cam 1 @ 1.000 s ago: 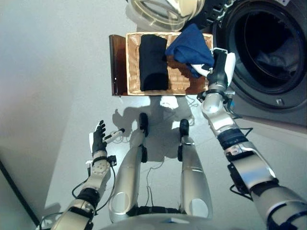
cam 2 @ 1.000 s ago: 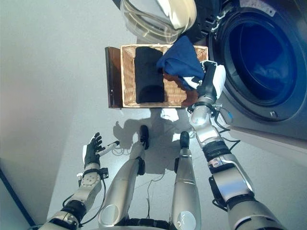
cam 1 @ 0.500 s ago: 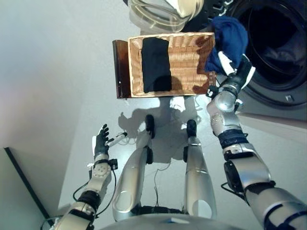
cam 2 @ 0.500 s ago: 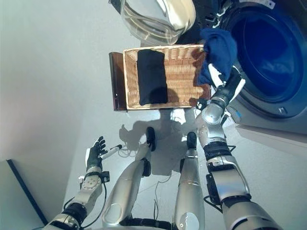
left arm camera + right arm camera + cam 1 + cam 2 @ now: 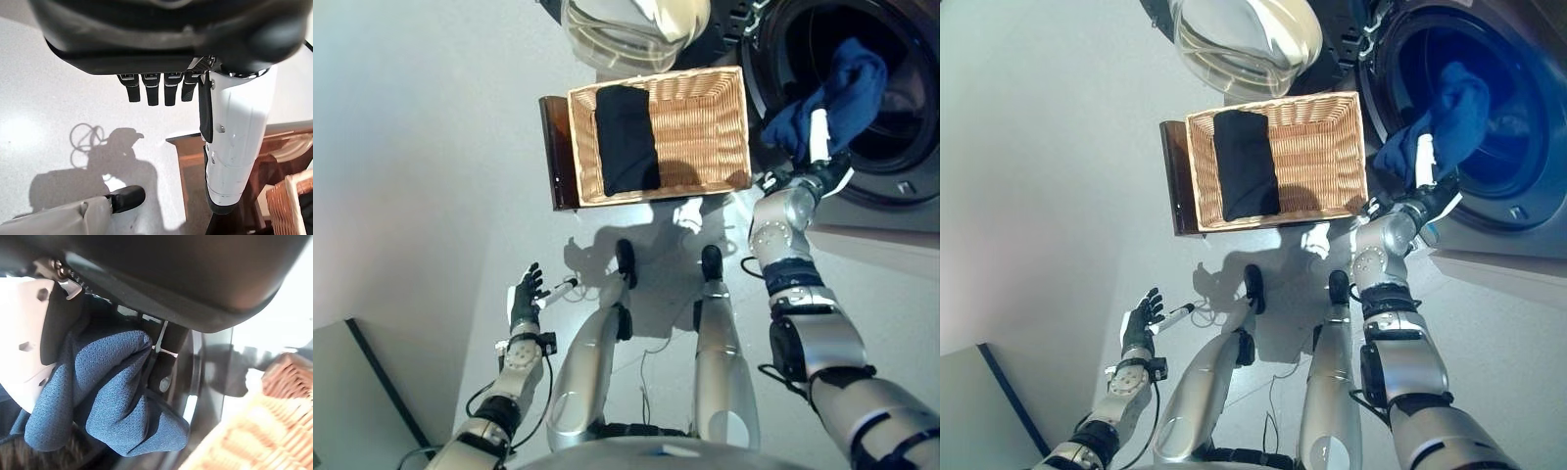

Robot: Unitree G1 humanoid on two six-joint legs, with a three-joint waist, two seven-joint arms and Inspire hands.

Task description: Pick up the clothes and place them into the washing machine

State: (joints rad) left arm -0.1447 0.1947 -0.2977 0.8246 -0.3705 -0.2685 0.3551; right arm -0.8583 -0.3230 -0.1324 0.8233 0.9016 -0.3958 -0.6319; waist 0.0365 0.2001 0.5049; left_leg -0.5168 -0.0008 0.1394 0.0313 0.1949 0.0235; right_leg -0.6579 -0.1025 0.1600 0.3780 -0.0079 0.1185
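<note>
A blue cloth (image 5: 834, 98) hangs in my right hand (image 5: 819, 168), which is shut on it at the lower rim of the washing machine's round opening (image 5: 773, 39); the right wrist view shows the blue cloth (image 5: 105, 391) bunched between thumb and fingers. A folded black garment (image 5: 626, 137) lies in the left half of the wicker basket (image 5: 705, 127) on a dark brown wooden stand. My left hand (image 5: 525, 301) hangs low at the left over bare floor, open, with nothing in it.
The washer's glass door (image 5: 631, 29) stands swung open above the basket's far side. The dark brown stand sticks out past the basket's left end. A dark edge (image 5: 382, 377) crosses the lower left corner.
My right hand has carried the blue cloth further right, from over the basket's right end up to the drum opening. The camera has shifted. The left hand stays idle.
</note>
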